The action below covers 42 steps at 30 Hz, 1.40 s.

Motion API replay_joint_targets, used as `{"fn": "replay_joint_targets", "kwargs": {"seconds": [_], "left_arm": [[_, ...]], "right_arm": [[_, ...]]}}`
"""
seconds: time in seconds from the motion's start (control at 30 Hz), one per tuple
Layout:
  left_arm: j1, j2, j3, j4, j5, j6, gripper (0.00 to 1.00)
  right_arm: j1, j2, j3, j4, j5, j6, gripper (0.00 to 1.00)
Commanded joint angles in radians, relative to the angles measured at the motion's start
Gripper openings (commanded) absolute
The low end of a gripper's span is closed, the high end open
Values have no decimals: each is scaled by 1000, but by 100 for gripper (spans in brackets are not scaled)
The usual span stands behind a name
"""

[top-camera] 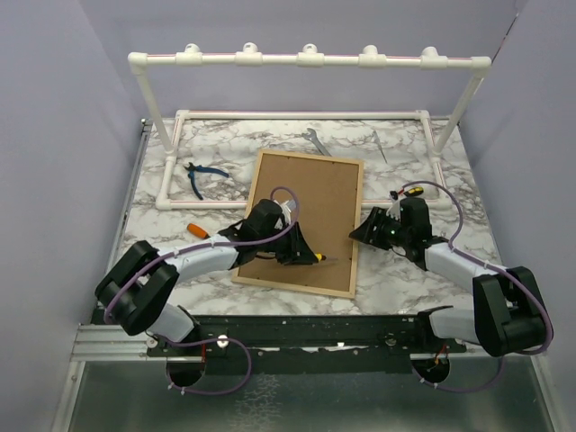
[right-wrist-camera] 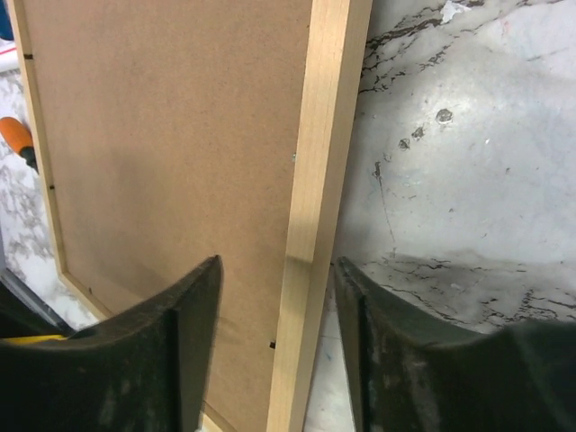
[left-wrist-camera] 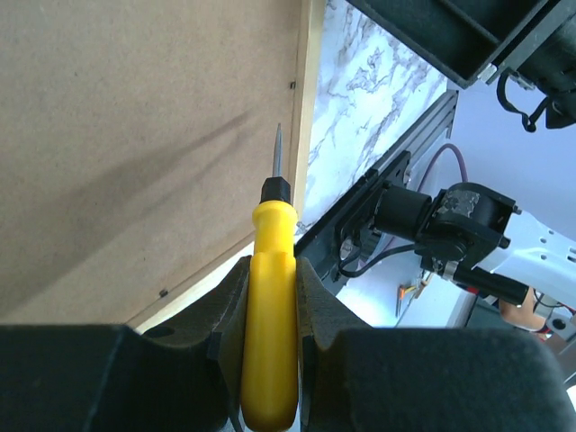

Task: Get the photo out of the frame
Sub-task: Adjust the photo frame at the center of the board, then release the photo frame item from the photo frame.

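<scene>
The frame [top-camera: 306,193] lies face down on the marble table, its brown fibreboard back [left-wrist-camera: 135,135] up and its light-wood edging [right-wrist-camera: 324,135] around it. The photo is hidden under the back. My left gripper [top-camera: 306,255] [left-wrist-camera: 272,270] is shut on a yellow screwdriver [left-wrist-camera: 270,324]. The metal tip of the screwdriver hovers over the back, close to the frame's right edge. My right gripper [top-camera: 360,232] [right-wrist-camera: 277,270] is open and straddles that same right edge, one finger over the back and one over the table.
A white PVC pipe rack [top-camera: 306,59] spans the back and sides of the table. Blue pliers [top-camera: 205,173] and an orange-handled screwdriver [top-camera: 198,230] lie left of the frame. A metal tool [top-camera: 317,141] lies behind it. A small tool [top-camera: 409,191] sits by the right arm.
</scene>
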<state>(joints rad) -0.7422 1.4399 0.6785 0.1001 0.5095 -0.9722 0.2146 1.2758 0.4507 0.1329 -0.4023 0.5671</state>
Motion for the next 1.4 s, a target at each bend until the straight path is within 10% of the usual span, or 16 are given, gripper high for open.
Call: {"fn": "replay_joint_targets", "kwargs": {"seconds": [0.0, 1.37], "left_arm": [[-8, 53, 46, 65, 2, -1, 0], [-34, 254, 107, 186, 77, -39, 0]], "right_arm": [[0, -1, 4, -12, -34, 4, 51], [0, -3, -81, -17, -91, 21, 20]]}}
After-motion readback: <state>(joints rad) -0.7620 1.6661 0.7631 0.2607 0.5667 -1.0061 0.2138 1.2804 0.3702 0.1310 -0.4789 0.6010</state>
